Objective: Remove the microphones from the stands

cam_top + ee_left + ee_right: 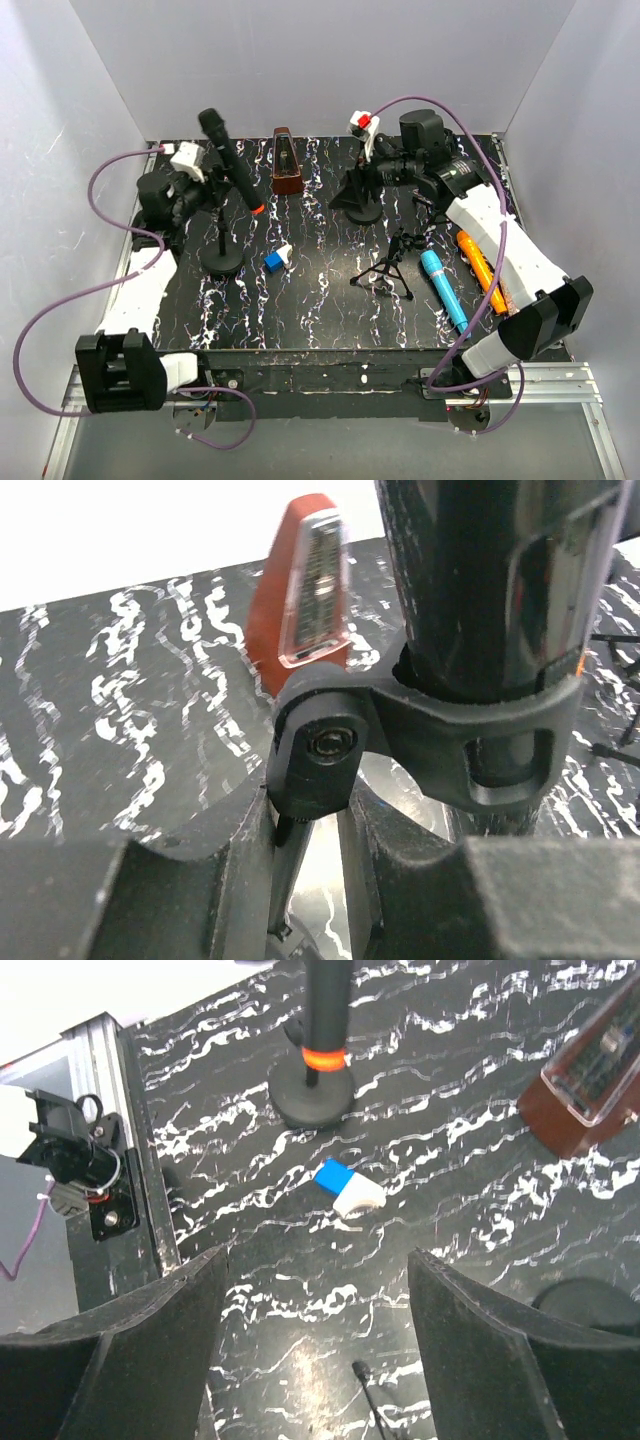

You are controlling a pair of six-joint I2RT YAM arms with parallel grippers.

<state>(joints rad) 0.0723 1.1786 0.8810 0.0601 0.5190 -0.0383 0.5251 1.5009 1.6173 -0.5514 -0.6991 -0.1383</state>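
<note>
Microphone: black, clipped in the stand, tilted with its head toward 11 o'clock and its orange-ringed tail toward 5 o'clock. It sits above the 9 o'clock side of the table.
Stand: round base flat on the table, thin pole upright, clip wrapped around the microphone's body.
Left gripper: fingers straddle the pole just below the clip's pivot. They are slightly apart, with a bright gap on one side of the pole.
Right gripper: fingers spread wide with only the table between them, near a second round base at 1 o'clock.
Metronome: brown, upright, at 11 o'clock on the table, just beside the microphone at its 3 o'clock.
Block: blue and white, at 3 o'clock of the stand's base.
Tripod: small, black, at 4 o'clock on the table.
Blue microphone and orange microphone: lying side by side at 4 o'clock, the orange one nearer the table's edge.
</note>
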